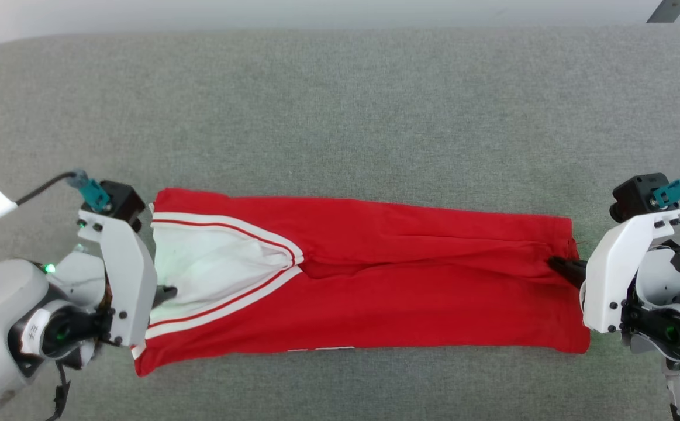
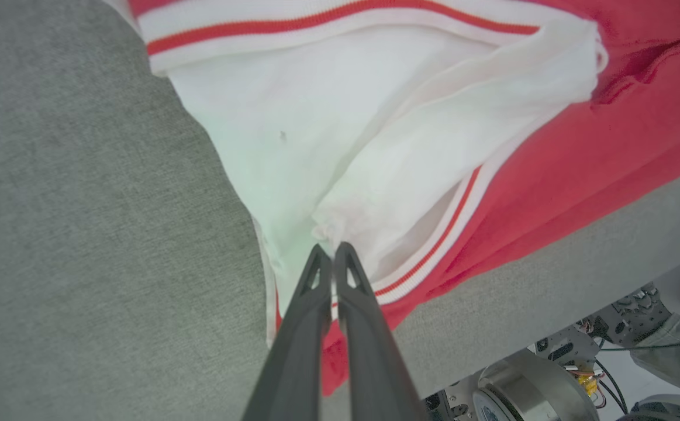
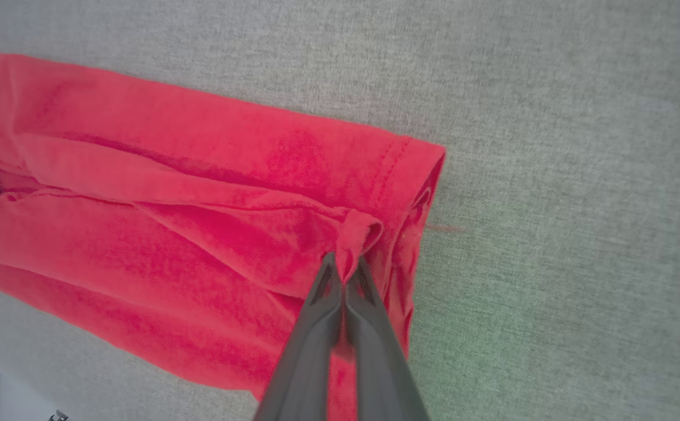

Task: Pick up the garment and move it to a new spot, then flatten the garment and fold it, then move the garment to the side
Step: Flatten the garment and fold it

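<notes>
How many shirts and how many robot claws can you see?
Shirts: 1, the red shirt
Claws: 2, the left claw and the right claw, each shut on the red shirt
Total: 3

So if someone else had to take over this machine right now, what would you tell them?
The left gripper is shut, pinching the white inner cloth at the neck end of the red jersey-style T-shirt.
The right gripper is shut, pinching a bunch of red cloth at the hem end.
The shirt lies folded lengthwise into a long band on the grey fabric-covered table, held at both ends.
Done, it seems: laid flat and folded lengthwise.
Left: fold it shorter, then move it to the side.
</notes>
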Controlling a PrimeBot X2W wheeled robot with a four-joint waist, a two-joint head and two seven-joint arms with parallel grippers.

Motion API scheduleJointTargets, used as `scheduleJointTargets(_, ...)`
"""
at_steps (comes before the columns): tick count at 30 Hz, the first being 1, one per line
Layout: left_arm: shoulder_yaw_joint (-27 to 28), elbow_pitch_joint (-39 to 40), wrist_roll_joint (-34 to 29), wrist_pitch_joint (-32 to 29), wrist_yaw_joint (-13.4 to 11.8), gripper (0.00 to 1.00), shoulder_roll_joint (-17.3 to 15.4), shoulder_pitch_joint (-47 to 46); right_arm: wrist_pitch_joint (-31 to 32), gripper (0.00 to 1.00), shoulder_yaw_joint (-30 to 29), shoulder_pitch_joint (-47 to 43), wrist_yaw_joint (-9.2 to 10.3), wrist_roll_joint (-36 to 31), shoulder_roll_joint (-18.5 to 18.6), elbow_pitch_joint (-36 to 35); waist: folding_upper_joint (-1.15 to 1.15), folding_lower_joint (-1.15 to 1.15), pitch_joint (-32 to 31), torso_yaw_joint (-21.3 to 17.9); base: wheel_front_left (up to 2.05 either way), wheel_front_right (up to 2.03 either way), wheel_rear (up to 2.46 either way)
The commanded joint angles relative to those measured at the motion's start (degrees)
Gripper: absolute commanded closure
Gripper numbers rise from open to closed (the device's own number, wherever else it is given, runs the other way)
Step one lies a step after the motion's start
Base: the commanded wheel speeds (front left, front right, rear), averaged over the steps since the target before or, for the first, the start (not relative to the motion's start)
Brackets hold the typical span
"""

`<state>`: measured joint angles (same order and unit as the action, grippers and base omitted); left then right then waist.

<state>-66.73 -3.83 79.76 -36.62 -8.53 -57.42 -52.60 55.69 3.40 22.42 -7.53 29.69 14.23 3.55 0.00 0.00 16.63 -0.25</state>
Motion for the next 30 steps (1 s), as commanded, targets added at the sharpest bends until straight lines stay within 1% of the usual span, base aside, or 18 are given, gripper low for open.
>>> scheduleJointTargets(1, 0.3, -0.6, -0.2, 0.8, 0.5, 0.47, 0.5, 0.0, -0.3, 0.66, 0.2, 0.7, 0.09, 0.5, 0.2, 0.5, 0.00, 0.00, -0.7, 0.0, 0.00, 0.00, 0.00)
scheduleJointTargets(2, 0.5, -1.0, -0.2, 1.3, 0.5, 0.00, 0.7, 0.1, -0.3, 0.51, 0.3, 0.8, 0.09, 0.6, 0.3, 0.8, 0.00, 0.00, -1.1, 0.1, 0.00, 0.00, 0.00)
scheduleJointTargets(3, 0.6, -1.3, -0.2, 1.9, 0.7, 0.00, 0.9, 0.3, -0.3, 0.00, 0.4, 1.0, 0.09, 1.0, 0.5, 0.9, 0.00, 0.00, -1.5, 0.2, 0.00, 0.00, 0.00)
scheduleJointTargets(9, 1.9, -1.0, -0.8, 6.5, 1.0, 0.00, 0.9, 1.6, -1.0, 0.00, -0.2, 0.5, 0.10, 2.4, 1.7, 0.7, 0.00, 0.00, -4.2, 0.8, 0.00, 0.00, 0.00)
scheduleJointTargets(11, 2.5, -0.2, -1.2, 9.4, 0.7, 0.00, 0.7, 2.3, -1.3, 0.00, -0.9, -0.5, 0.10, 3.1, 2.0, 0.6, 0.00, 0.00, -5.2, 1.1, 0.00, 0.00, 0.00)
scheduleJointTargets(15, 3.5, 1.6, -3.7, 17.5, 0.6, 0.00, 0.2, 4.9, -2.3, 0.00, -3.3, -2.1, 0.10, 3.6, 2.3, 0.7, 0.00, 0.00, -7.1, 1.8, 0.00, 0.00, 0.00)
scheduleJointTargets(16, 4.0, 1.9, -3.5, 19.8, -0.2, 0.00, 0.2, 5.9, -2.3, 0.00, -4.1, -2.7, 0.10, 3.6, 2.2, 0.8, 0.00, 0.00, -7.5, 2.0, 0.00, 0.00, 0.00)
scheduleJointTargets(18, 4.2, 2.8, -5.4, 24.4, -0.6, 0.00, -0.3, 7.7, -2.6, 0.00, -5.5, -3.5, 0.10, 3.7, 2.0, 1.1, 0.00, 0.00, -8.2, 2.4, 0.00, 0.00, 0.00)
scheduleJointTargets(23, 7.1, 3.4, -5.8, 37.6, -3.6, 0.00, -0.7, 13.3, -2.1, 0.00, -8.8, -5.1, 0.10, 3.1, 1.4, 2.6, 0.00, 0.00, -9.2, 3.9, 0.00, 0.00, 0.00)
scheduleJointTargets(24, 7.5, 3.5, -6.7, 40.5, -4.1, 0.00, -0.8, 14.2, -1.8, 0.00, -9.4, -5.4, 0.10, 2.8, 1.4, 3.0, 0.00, 0.00, -9.2, 4.3, 0.00, 0.00, 0.00)
scheduleJointTargets(26, 8.9, 3.1, -6.0, 45.7, -5.4, 0.00, -0.6, 16.6, -1.5, 0.00, -10.4, -5.7, 0.10, 2.4, 1.6, 3.7, 0.00, 0.00, -9.1, 5.1, 0.00, 0.00, 0.00)
scheduleJointTargets(28, 10.2, 3.1, -6.2, 49.2, -6.1, 0.00, -0.1, 18.3, -1.1, 0.00, -11.5, -5.7, 0.10, 2.0, 1.4, 4.4, 0.00, 0.00, -9.0, 6.1, 0.00, 0.00, 0.00)
scheduleJointTargets(30, 12.0, 2.4, -6.6, 51.0, -6.8, 0.00, 0.4, 20.1, -0.5, 0.00, -12.4, -5.9, 0.10, 1.3, 1.5, 5.3, 0.00, 0.00, -8.8, 7.2, 0.00, 0.00, 0.00)
